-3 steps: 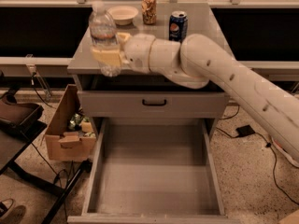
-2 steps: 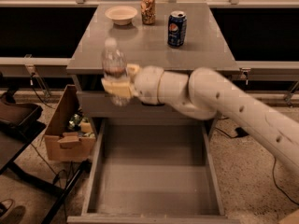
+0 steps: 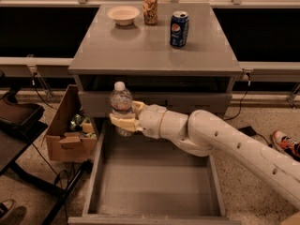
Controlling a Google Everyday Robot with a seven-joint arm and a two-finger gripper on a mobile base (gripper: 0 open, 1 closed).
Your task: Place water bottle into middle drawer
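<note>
The water bottle (image 3: 121, 106), clear with a white cap, is upright in my gripper (image 3: 125, 116). The gripper is shut on its lower body. It hangs in front of the cabinet, above the back left part of the open middle drawer (image 3: 154, 186), a wide grey box with a bare floor. The bottle's base is above the drawer floor, not touching it. My white arm (image 3: 225, 142) reaches in from the right across the drawer.
On the cabinet top (image 3: 140, 46) stand a beige bowl (image 3: 123, 14), an orange-patterned can (image 3: 150, 7) and a blue Pepsi can (image 3: 179, 28). A cardboard box (image 3: 70, 125) with items sits on the floor left of the drawer. A shoe (image 3: 286, 143) shows at right.
The gripper has carried the bottle down from the cabinet top's left edge to in front of the cabinet, over the open drawer. The arm has dropped lower.
</note>
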